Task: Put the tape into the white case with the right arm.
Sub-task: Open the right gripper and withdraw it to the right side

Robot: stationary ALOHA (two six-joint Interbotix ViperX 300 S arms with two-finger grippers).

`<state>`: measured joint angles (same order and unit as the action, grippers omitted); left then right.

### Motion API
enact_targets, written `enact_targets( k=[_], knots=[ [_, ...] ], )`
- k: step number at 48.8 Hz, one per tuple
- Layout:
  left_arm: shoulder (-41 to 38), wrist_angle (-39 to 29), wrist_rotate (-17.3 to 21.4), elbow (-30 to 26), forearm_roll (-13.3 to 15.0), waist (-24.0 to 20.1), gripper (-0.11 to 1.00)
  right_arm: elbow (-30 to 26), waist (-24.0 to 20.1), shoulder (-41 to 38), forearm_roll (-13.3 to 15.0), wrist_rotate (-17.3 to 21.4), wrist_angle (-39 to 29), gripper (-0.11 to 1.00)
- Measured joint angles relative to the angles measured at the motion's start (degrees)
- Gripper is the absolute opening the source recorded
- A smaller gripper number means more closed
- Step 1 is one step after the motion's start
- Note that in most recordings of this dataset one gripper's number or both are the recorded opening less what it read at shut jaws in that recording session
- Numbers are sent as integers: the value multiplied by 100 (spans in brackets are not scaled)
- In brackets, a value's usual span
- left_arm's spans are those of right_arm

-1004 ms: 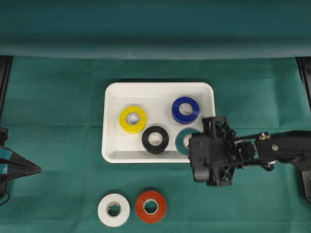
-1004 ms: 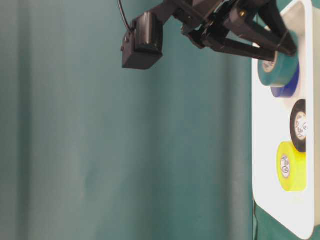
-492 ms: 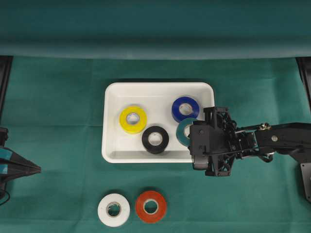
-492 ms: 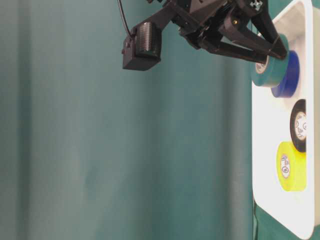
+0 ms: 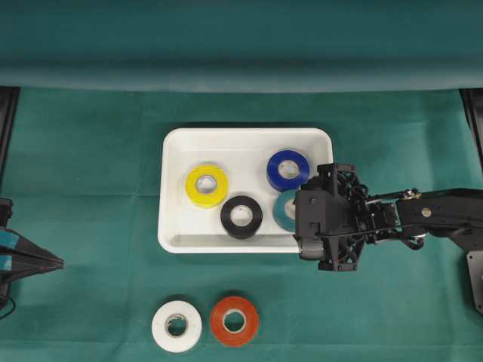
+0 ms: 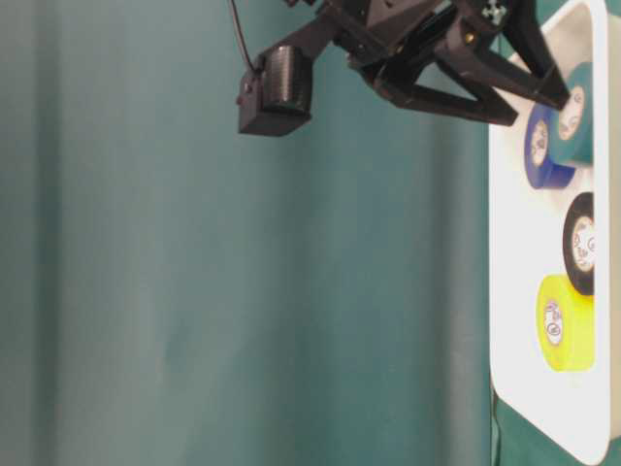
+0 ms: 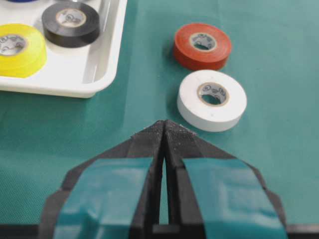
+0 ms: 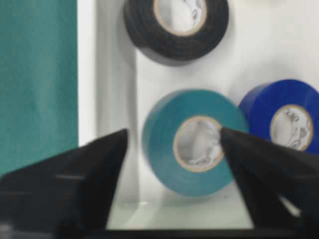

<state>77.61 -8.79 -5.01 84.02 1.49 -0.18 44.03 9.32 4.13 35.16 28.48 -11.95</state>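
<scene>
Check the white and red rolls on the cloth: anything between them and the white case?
Nothing visible. The white roll and red roll lie on bare green cloth in front of the white case, with only open cloth up to its near rim. The right pincer is open over the teal roll inside the case.

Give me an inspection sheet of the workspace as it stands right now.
Surface: green cloth.
Job's things: white case holds yellow roll, black roll, blue roll, teal roll; white roll and red roll lie outside on the cloth.
Clutter: nothing seen.
Grippers: right gripper open, jaws apart over the teal roll; left gripper shut, empty.
Cables: thin black cable by the right arm's camera.
Surroundings: green backdrop.
</scene>
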Motion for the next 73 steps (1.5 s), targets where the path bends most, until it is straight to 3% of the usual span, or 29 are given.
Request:
enact_targets(
  k=[25,42,56,73],
  knots=[
    [0,0,9,0,0,0,0,360,0,299,0,0,-211,57],
    [0,0,0,0,0,0,0,1529,0,1916,-9,35,-158,58],
    [0,0,0,0,-9,0,0,2707,0,3533,-35,519,141,57],
    [0,0,0,0,0,0,0,3067,0,4228,-35,694,97,57]
  ],
)
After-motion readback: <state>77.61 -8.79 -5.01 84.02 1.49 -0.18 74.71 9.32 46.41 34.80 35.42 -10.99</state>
